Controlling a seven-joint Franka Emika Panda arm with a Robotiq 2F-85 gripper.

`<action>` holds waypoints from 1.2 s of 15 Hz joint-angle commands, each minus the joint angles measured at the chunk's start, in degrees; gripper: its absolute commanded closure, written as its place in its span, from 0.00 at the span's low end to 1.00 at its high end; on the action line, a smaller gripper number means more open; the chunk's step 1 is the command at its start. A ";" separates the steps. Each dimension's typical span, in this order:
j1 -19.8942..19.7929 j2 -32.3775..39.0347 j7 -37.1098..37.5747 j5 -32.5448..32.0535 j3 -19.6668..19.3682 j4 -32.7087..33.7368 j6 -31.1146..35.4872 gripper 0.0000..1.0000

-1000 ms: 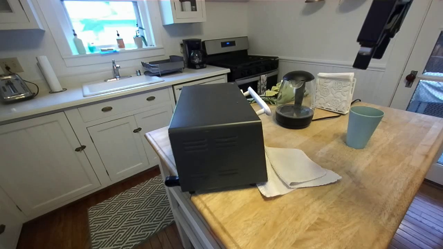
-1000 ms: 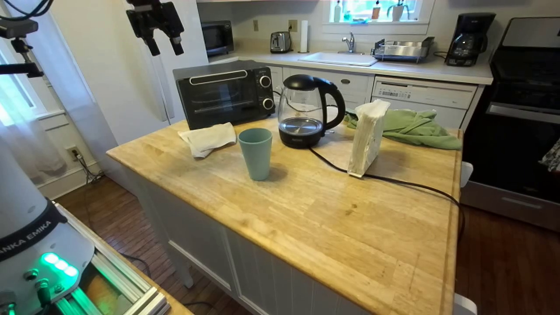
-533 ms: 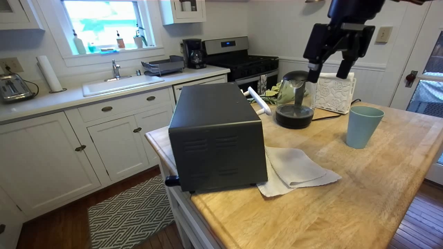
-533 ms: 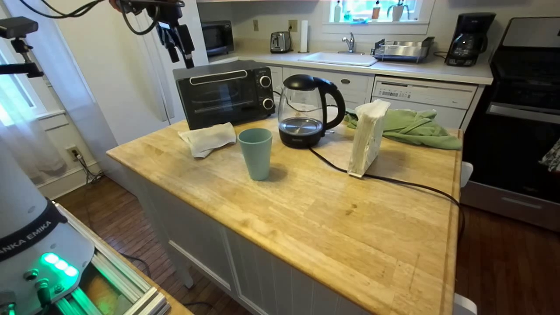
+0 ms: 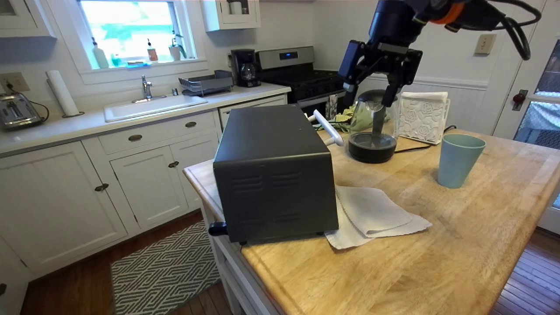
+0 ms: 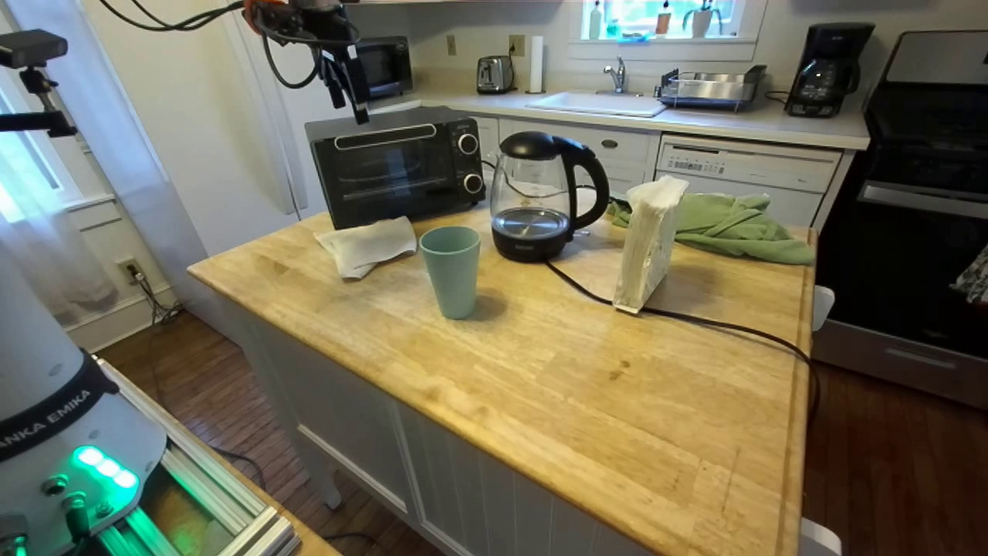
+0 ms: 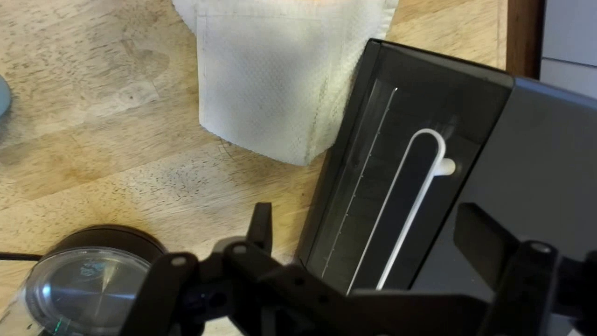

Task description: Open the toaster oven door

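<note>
The dark toaster oven stands on the wooden island; it also shows in an exterior view and in the wrist view. Its glass door is shut and upright. The pale bar handle runs along the door's top; it also shows in an exterior view. My gripper is open and empty, pointing down, above the oven's front. In the wrist view the jaws stand wide apart, with the handle and door showing between them. The fingers look apart from the handle.
A glass kettle stands close to the oven's knob side, its cord trailing across the island. A white cloth lies in front of the oven. A blue-green cup, a napkin holder and a green cloth stand or lie further along.
My gripper has come into the area over the oven, moving left in one picture and right in the other, and lower. It has also turned. The oven door has stayed shut.
</note>
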 commanded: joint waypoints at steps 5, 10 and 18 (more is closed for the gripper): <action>-0.12 0.95 -0.14 0.05 0.10 1.04 -0.12 0.00; -1.00 5.55 4.98 -1.67 0.15 2.47 5.09 0.00; -0.19 11.42 7.34 1.08 -0.36 2.98 13.56 0.00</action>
